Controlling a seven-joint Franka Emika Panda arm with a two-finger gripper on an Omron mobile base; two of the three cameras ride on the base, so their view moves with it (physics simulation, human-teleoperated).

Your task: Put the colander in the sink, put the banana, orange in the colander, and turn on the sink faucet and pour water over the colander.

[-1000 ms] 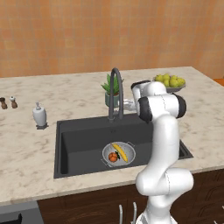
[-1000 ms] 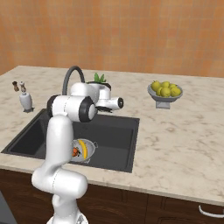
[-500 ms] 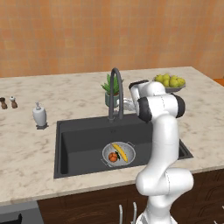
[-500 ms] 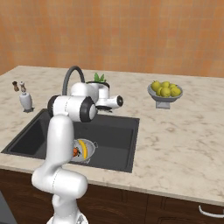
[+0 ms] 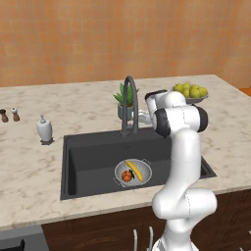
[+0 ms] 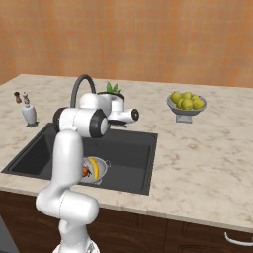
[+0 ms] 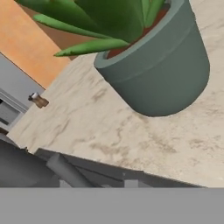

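The silvery colander sits on the floor of the dark sink. In it lie the yellow banana and the orange. The gooseneck sink faucet stands at the sink's back edge, and no water shows at its spout. My gripper is low beside the faucet's base, to its right, just in front of the potted plant. Its fingers are too small and too hidden to read. In the hand view a dark grey bar lies close below.
A green plant in a grey pot stands right behind the faucet. A grey bowl of yellow-green fruits is at the counter's right. At the left are a white soap dispenser and two small shakers.
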